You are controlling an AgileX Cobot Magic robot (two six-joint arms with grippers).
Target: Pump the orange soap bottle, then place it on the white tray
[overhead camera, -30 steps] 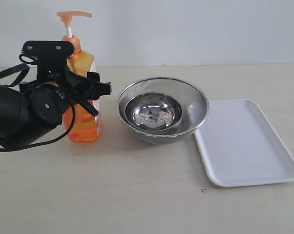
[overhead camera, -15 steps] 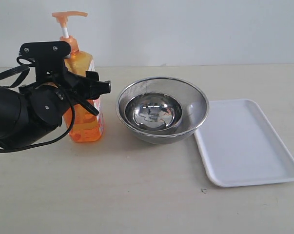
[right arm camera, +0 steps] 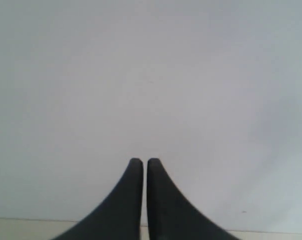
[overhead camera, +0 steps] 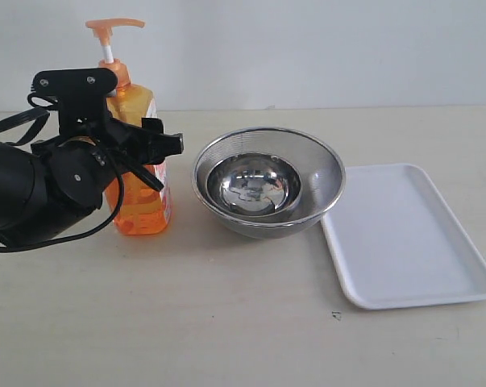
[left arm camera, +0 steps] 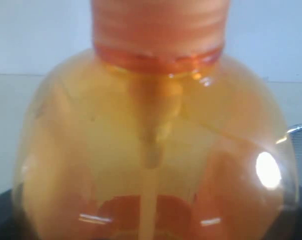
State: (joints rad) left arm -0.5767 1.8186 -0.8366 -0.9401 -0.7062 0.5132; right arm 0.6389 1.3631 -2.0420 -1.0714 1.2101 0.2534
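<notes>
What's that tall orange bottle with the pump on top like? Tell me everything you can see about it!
The orange soap bottle is tall, see-through plastic with orange liquid inside. It has an orange pump head on a white stem, raised up, and a label mostly hidden by the arm. It stands upright on the beige table, left of the round steel bowl and not touching it. The black left gripper is closed around its middle.

steel bowl [overhead camera: 327,181] stands between orange soap bottle [overhead camera: 142,208] and white tray [overhead camera: 404,238].
</notes>
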